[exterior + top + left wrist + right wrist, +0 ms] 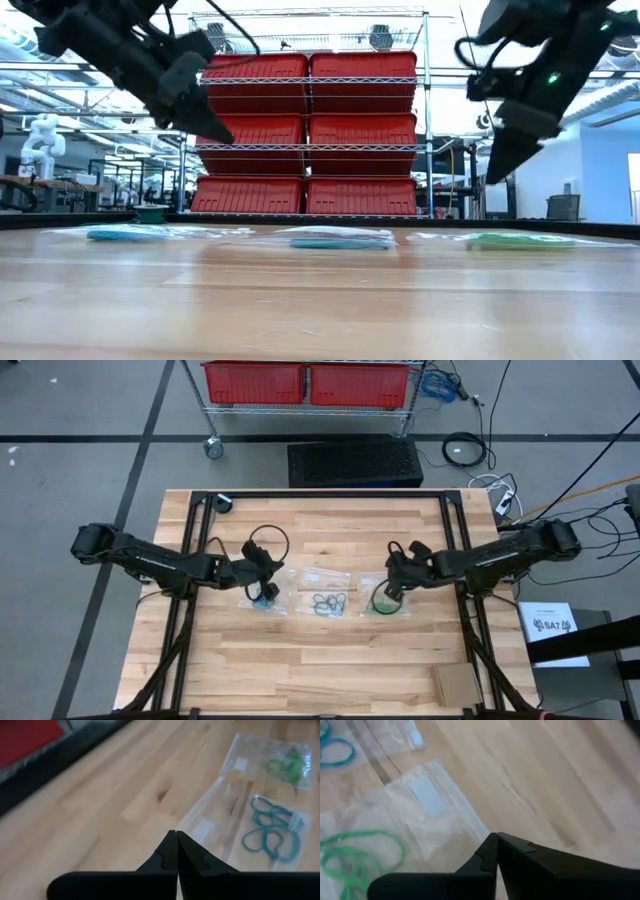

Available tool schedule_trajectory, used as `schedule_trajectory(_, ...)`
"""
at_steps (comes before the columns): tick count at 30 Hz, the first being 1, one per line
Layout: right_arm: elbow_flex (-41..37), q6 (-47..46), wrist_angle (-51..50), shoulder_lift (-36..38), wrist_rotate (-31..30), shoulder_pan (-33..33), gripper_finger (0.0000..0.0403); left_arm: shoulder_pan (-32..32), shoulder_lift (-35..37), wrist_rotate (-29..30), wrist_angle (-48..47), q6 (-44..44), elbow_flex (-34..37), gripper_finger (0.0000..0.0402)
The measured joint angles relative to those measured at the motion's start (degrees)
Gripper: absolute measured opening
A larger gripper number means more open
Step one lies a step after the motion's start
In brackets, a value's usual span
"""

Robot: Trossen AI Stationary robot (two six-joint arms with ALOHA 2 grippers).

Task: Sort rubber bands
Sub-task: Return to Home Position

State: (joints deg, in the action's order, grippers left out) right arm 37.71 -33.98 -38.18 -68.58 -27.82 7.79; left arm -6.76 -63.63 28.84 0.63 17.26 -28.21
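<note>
Three clear plastic bags lie flat in a row at mid-table. The left bag holds bright blue rubber bands (266, 600) (130, 233), the middle one dark grey-blue bands (328, 602) (272, 827), the right one green bands (385, 603) (355, 855) (520, 241). My left gripper (262, 578) (215, 132) (176, 834) hovers shut above the far end of the blue bag. My right gripper (394, 586) (498, 170) (496, 836) hovers shut above the far end of the green bag. In the low view both sets of fingertips hang well above the tabletop.
Black frame rails (190, 560) (462, 560) run along the table's left and right sides. A small cardboard piece (455, 682) lies near the near right corner, a dark round object (222, 503) at the far left corner. Red bins (310, 140) stand on a shelf beyond the far edge.
</note>
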Motion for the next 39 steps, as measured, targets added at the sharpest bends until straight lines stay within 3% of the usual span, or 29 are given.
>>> schedule_trajectory(3, -0.3, 3.7, -2.7, 4.2, -1.5, 3.2, 0.0, 0.0, 2.9, -0.1, 3.2, -5.1, 1.1, 0.0)
schedule_trajectory(6, -4.7, 12.3, 0.8, 9.4, -3.2, 7.9, 0.0, 0.4, 5.7, -4.3, 17.8, -13.0, 6.0, 0.0)
schedule_trajectory(10, -15.4, 19.6, 19.7, 19.6, -5.2, 7.7, 0.0, 5.0, 6.7, -13.2, 43.1, -20.4, 14.8, 0.0)
schedule_trajectory(13, -22.9, 26.2, 34.5, 27.6, 0.3, 4.6, 0.0, 10.8, 6.7, -15.1, 48.6, -20.6, 17.9, 0.0)
schedule_trajectory(15, -25.6, 29.9, 40.8, 32.9, 4.7, 1.4, 0.0, 13.8, 7.4, -18.2, 48.4, -20.7, 18.1, 0.0)
schedule_trajectory(18, -27.2, 33.4, 40.6, 40.6, 10.5, -3.8, 0.0, 16.4, 9.8, -20.4, 47.3, -21.3, 18.1, 0.0)
schedule_trajectory(27, -27.7, 39.2, 33.3, 60.2, 27.6, -21.7, 0.0, 16.9, 29.2, -17.1, 39.4, -23.5, 27.7, 0.0)
schedule_trajectory(34, -30.3, 39.2, 37.0, 68.5, 37.5, -29.8, 0.0, 16.9, 45.1, -15.2, 23.0, -23.7, 27.7, 0.0)
schedule_trajectory(39, -33.6, 37.1, 39.2, 68.5, 40.5, -34.2, 0.0, 16.9, 54.3, -13.3, 14.8, -24.1, 27.7, 0.0)
